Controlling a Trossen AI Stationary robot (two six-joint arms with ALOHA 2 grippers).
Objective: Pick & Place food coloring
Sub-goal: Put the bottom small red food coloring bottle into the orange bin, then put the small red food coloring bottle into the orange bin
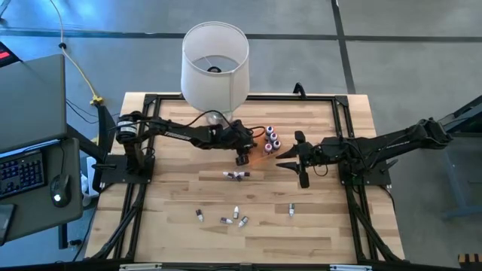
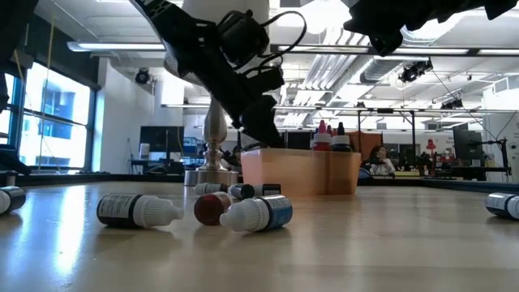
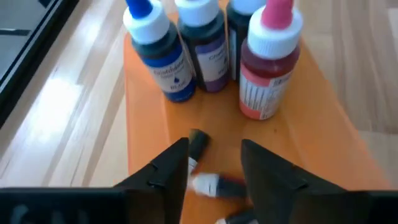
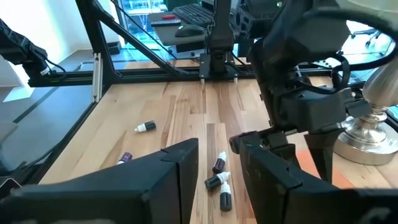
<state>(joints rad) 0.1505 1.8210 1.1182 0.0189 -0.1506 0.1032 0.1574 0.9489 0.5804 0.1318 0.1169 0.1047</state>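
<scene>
Where overhead blurs, left wrist shows bottles [image 3: 205, 46] upright, tray [image 3: 149, 124].

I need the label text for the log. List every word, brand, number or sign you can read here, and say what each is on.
No text here can be read with certainty.
Blue-capped bottle: cursive print, too blurred to read.
Purple bottle: cursive print, blurred.
Red bottle: lines of fine print, too small.
Bottles lying on the table: dark labels, no legible print.
Left gripper and right gripper: no markings visible.
</scene>
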